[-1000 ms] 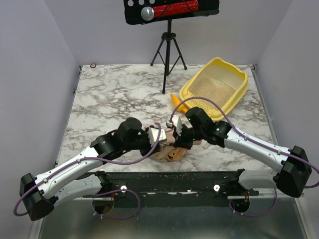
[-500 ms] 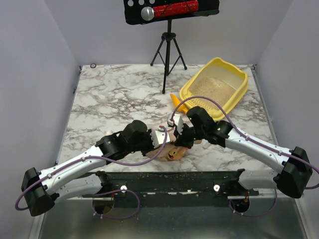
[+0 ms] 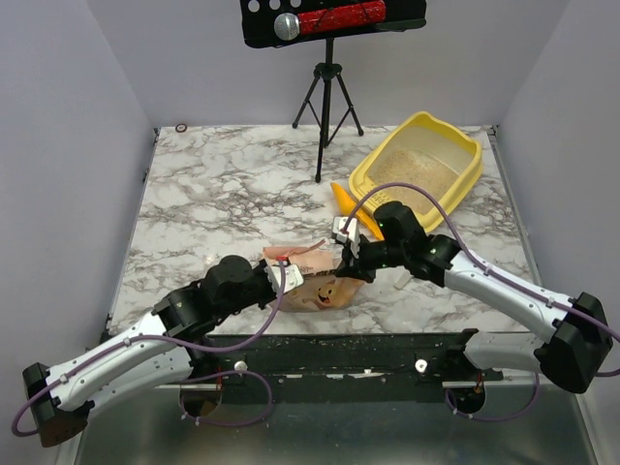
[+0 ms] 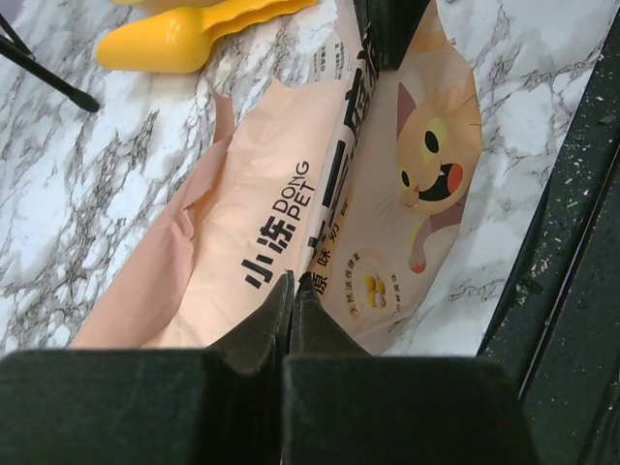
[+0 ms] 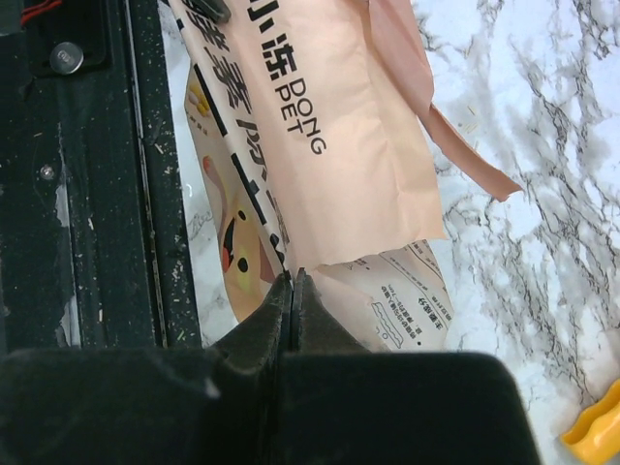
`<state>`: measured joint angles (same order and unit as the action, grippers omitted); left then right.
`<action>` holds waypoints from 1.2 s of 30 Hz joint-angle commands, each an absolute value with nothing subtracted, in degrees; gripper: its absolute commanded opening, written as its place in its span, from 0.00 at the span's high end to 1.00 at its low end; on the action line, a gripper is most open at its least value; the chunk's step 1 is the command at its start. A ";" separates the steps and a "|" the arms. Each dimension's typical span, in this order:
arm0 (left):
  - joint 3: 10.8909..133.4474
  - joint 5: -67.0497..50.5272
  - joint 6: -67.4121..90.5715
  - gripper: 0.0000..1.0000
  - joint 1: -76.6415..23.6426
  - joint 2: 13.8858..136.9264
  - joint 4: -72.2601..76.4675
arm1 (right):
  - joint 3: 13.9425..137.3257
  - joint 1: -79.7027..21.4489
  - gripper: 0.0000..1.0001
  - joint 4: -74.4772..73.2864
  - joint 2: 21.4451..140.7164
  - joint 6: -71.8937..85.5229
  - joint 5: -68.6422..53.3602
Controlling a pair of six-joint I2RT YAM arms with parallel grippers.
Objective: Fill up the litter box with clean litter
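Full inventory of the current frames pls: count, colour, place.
Large yellow rectangular plastic litter box: 1, yellow, far right of table.
Fine beige clean litter: one layer, beige, inside the litter box.
Small yellow-orange plastic scoop: 1, yellow-orange, by the box's near-left side.
Tan printed paper bag: 1, tan with cat cartoon, held up by its top edge, front centre.
Black tripod: 1, black, back centre.
Small dark ring: 1, back-left corner.
Grey-veined marble table: 1.
Left gripper: black, shut on the bag.
Right gripper: black, shut on the bag.
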<state>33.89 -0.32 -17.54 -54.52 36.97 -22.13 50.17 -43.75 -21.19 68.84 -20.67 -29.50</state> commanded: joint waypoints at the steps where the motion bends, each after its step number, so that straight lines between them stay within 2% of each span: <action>1: 33.93 12.84 -18.02 1.00 -53.00 28.58 -25.67 | 46.93 -39.64 1.00 -35.59 71.54 -25.92 -21.96; 4: 32.96 11.95 -17.05 1.00 -53.00 27.07 -24.61 | 48.42 -39.64 0.99 -36.12 72.51 -26.89 -23.46; 9: 34.27 11.51 -16.09 1.00 -53.00 29.53 -24.79 | 54.47 -39.64 0.76 -39.54 72.25 -27.95 -26.54; 17: 35.95 11.34 -14.50 1.00 -53.09 35.06 -25.14 | 60.73 -39.64 0.62 -42.98 63.03 -27.68 -23.56; 25: 36.12 11.16 -13.62 1.00 -53.09 34.27 -24.43 | 60.99 -39.64 0.52 -44.21 62.74 -29.88 -26.01; 36: 36.47 10.28 -12.57 1.00 -53.09 34.54 -24.08 | 63.46 -39.90 0.46 -37.88 69.52 -34.10 -28.48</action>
<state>34.06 6.87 -12.82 -53.67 35.05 -25.02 60.82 -39.75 -40.49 68.14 -31.29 -26.76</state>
